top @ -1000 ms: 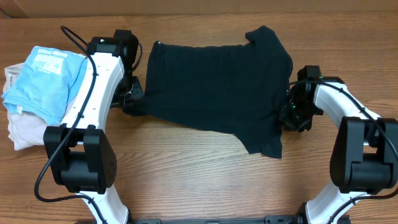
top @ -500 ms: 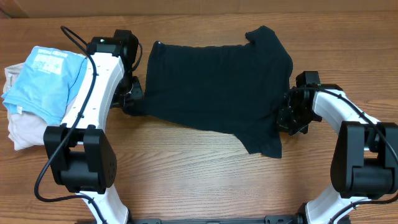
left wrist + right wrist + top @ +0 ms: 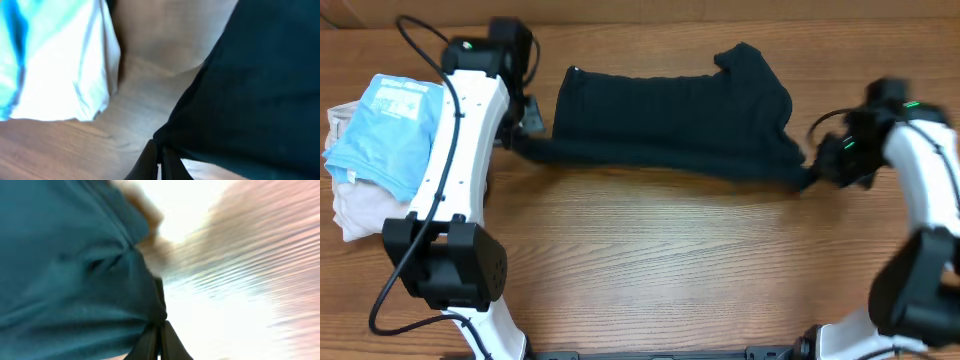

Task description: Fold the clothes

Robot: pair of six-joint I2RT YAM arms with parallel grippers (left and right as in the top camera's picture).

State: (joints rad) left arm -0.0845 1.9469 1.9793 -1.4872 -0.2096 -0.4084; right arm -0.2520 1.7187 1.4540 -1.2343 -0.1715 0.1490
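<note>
1. L gripper (image 3: 527,143) is pinching shut on the clothes (image 3: 670,120) at their left corner; R gripper (image 3: 813,176) is clamping their right corner.
2. Clothes are stretching btwn both grippers, across the table (image 3: 670,260) at its far half.
3. I'm seeing soft, dark, wrinkly fabric bunching along the near edge, over wood grain.

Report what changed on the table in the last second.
The right hand shut on the black garment at its near right corner and swung outward; the left hand, already gripping the near left corner, moved farther back. The near edge rose taut between them, narrowing the garment to a band. Its far edge, the light blue shirt and the beige garment stayed put.
</note>
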